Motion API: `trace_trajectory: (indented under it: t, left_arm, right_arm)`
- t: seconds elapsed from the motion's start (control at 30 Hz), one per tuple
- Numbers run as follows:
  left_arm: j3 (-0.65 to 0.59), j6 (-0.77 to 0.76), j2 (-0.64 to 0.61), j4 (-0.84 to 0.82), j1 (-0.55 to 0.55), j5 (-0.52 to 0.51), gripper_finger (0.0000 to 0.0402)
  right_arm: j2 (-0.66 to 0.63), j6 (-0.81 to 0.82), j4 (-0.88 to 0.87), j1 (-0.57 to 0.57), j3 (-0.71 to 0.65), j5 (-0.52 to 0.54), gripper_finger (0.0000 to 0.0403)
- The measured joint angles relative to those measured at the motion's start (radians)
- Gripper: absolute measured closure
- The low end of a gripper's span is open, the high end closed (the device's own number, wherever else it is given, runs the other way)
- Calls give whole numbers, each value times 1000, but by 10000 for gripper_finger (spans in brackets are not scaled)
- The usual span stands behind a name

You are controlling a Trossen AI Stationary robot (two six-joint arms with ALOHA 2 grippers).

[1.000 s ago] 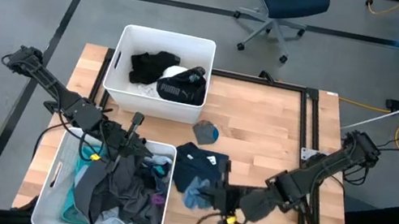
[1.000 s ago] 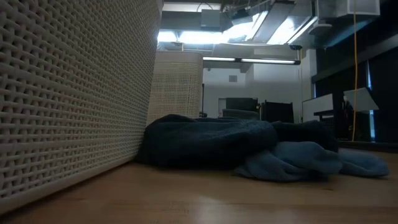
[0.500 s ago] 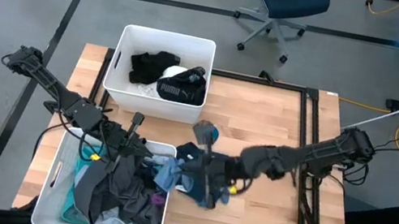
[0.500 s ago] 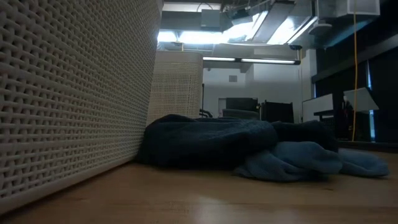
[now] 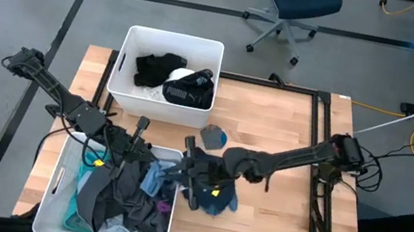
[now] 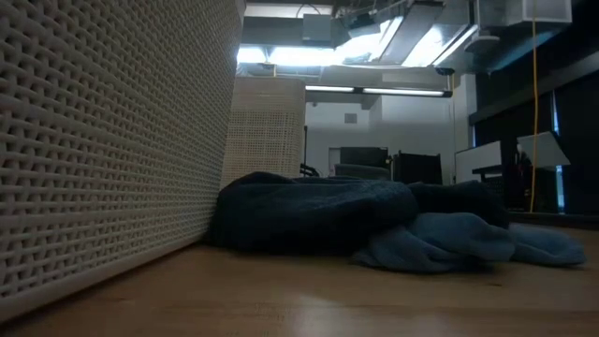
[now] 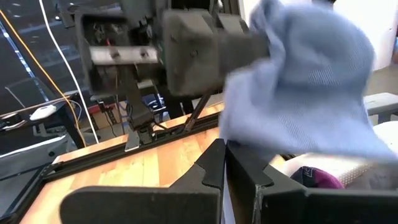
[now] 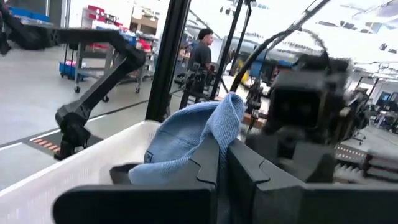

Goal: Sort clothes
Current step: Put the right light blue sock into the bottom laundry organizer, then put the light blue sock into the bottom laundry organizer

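Note:
My right gripper (image 5: 178, 171) reaches across from the table's right and is shut on a light blue garment (image 5: 154, 178) at the right rim of the near white bin (image 5: 58, 184). The garment also shows in the right wrist view (image 8: 186, 140) and the left wrist view (image 7: 305, 81). The bin holds several grey, black and teal clothes (image 5: 120, 199). My left gripper (image 5: 138, 145) hovers shut and empty over that bin. A dark blue garment (image 5: 214, 196) lies on the table beside the bin and shows in the low view (image 6: 318, 215). My right gripper pinches a bunched fold of the light blue garment (image 8: 214, 134) between its two fingers, coming level from the table's right. The garment is lifted and droops from the fingers over the near bin's right rim (image 8: 74, 180). One layer or several, I cannot tell.
The far white bin (image 5: 174, 36) holds black clothes, one with PUMA lettering (image 5: 187, 92). A small blue-grey piece (image 5: 213, 138) lies on the wood between the bins. A black frame (image 5: 315, 135) runs along the table's right part. A person stands in the room behind (image 8: 200, 50).
My right gripper has swung from near the table's front edge toward the left, carrying the already lifted light blue garment across to the near bin's right rim. The dark blue garment has stayed on the table.

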Motion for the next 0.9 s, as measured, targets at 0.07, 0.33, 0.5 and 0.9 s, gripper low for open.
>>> trace_trajectory:
  t: [0.07,0.33,0.5,0.9]
  left_arm:
    - [0,0,0,0,0,0,396]
    - [0,3,0,1,0,0,396]
    - [0,3,0,1,0,0,396]
    - [0,3,0,1,0,0,396]
  right_arm:
    - [19,0,7,1,0,0,386]
    - [57,0,-21,1,0,0,386]
    - [56,2,-42,1,0,0,373]
    - [55,2,-103,3,0,1,233]
